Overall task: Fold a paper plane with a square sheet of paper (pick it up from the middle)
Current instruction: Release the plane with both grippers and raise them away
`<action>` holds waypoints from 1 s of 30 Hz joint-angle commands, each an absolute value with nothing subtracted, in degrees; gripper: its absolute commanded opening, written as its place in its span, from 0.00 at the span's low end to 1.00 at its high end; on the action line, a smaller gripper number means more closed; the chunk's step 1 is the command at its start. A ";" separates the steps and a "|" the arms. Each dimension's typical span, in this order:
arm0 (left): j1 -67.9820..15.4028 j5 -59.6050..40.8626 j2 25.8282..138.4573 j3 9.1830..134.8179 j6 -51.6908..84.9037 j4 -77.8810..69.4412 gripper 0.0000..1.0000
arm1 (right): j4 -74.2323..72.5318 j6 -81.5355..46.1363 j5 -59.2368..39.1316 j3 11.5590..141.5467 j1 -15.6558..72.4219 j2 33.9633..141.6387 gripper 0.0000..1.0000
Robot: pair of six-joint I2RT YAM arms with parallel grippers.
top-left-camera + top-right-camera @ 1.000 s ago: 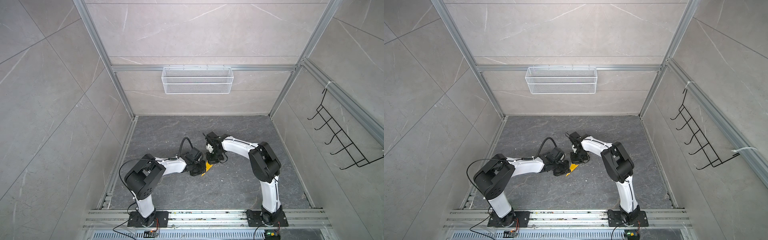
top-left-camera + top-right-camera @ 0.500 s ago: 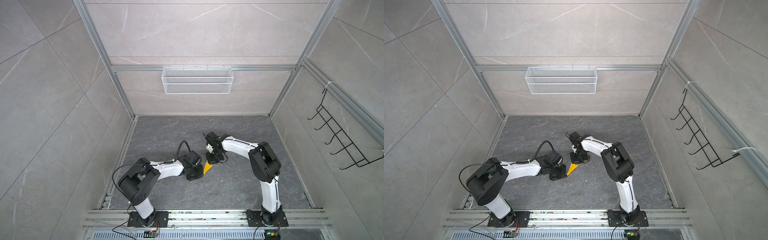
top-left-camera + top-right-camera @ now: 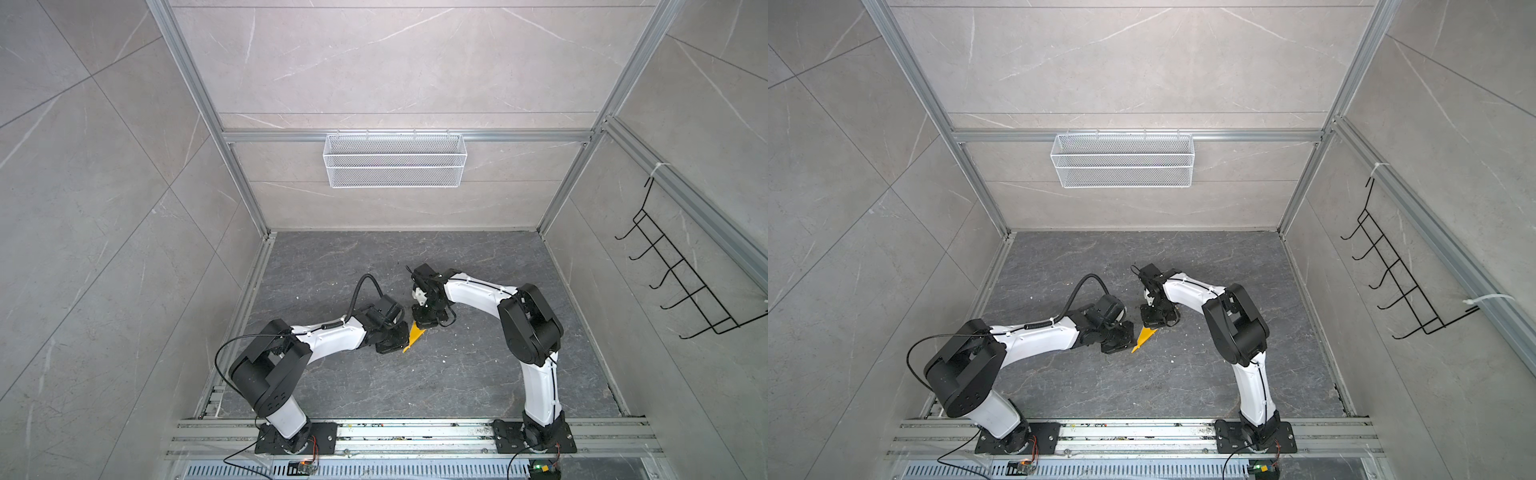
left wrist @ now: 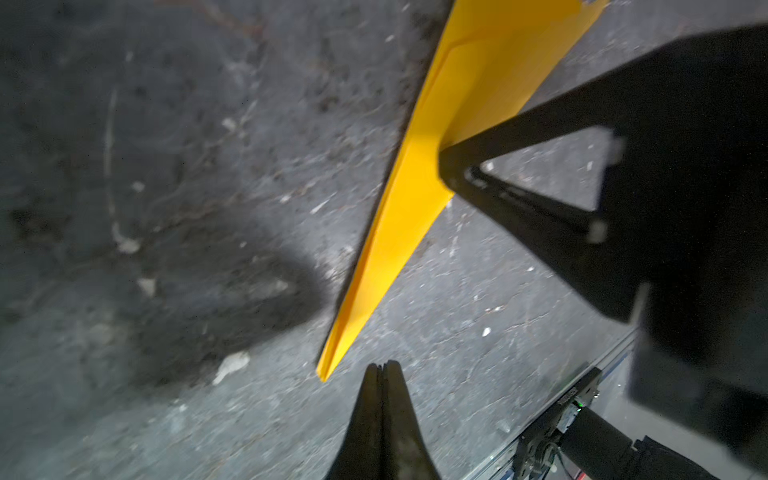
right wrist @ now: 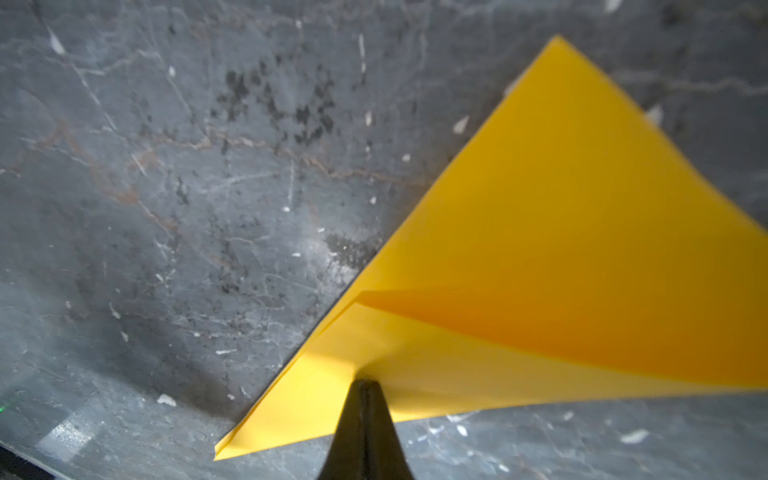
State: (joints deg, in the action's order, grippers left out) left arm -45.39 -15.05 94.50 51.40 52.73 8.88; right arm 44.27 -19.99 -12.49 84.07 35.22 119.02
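1. Left gripper (image 4: 379,368): jaws were closed and empty, tips just beside the narrow point of the paper plane (image 4: 415,199), not touching it.
2. The paper plane, a long yellow wedge, lay mid-tabletop (image 3: 374,382) between both grippers; its top layer lifted at the wide end.
3. Right gripper (image 5: 365,382): jaws were closed, tips against the folded flap partway along. Pinching or pressing, could not tell.
4. Wire basket (image 3: 395,166) hung on the back wall.

- A white wire mesh basket (image 3: 395,160) hangs from the aluminium rail (image 3: 519,136) on the back wall.
- A black wire hook rack (image 3: 681,282) hangs on the right wall.
- Small white scraps (image 4: 231,366) dot the dark grey stone-patterned tabletop (image 3: 457,386).
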 commanded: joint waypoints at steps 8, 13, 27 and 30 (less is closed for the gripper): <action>-45.21 -14.75 101.23 53.68 53.89 6.19 0.00 | 43.90 -19.98 -10.60 80.34 34.81 122.11 0.07; -45.26 -14.07 102.20 53.31 53.77 9.05 0.00 | 44.01 -18.48 -10.42 80.80 34.14 121.29 0.07; -45.26 -13.45 101.87 52.49 53.39 12.94 0.00 | 46.53 -17.79 -1.83 86.62 24.19 123.56 0.07; -45.26 -13.61 101.78 52.96 53.00 12.67 0.00 | 47.94 -18.03 0.96 89.28 22.85 124.06 0.07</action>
